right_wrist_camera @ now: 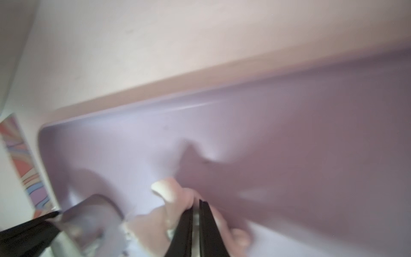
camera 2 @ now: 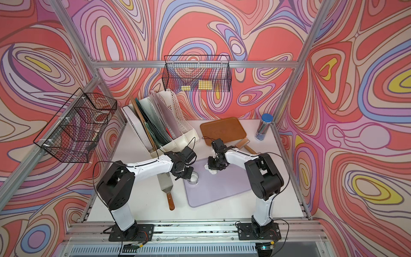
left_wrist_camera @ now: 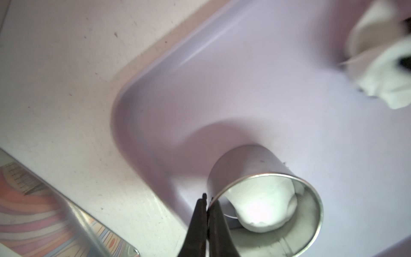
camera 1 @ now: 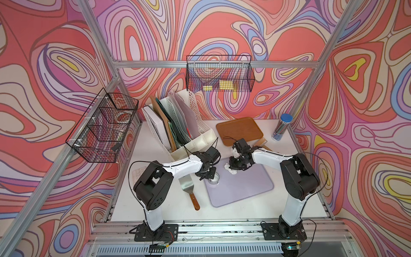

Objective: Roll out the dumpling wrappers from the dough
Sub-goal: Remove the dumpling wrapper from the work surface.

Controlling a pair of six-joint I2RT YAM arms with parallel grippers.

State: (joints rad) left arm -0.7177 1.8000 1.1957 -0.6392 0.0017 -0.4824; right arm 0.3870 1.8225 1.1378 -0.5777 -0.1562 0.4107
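Your left gripper (left_wrist_camera: 208,199) has its jaws clenched on the wall of the metal ring (left_wrist_camera: 244,164), one finger inside the rim and one outside. The ring stands upright on the lilac mat (camera 1: 244,189), close to the mat's corner on the left arm's side. Inside the ring lies the dumpling wrapper (left_wrist_camera: 264,209), a white round of dough covering most of the space within. Whether it touches the wall all the way round, you cannot tell from these views.

Your right gripper (right_wrist_camera: 196,203) has its jaws drawn almost together, pinching the ragged dough scrap (right_wrist_camera: 171,195), which drapes around the fingertips. In both top views the scrap shows white under that gripper near the mat's far edge, apart from the ring.

Further out, a spatula (camera 1: 188,185) lies on the white table (camera 1: 166,211) just beside the mat, its blade partly under the left arm. A brown tray (camera 1: 240,130) rests at the back of the table, beyond the right gripper.
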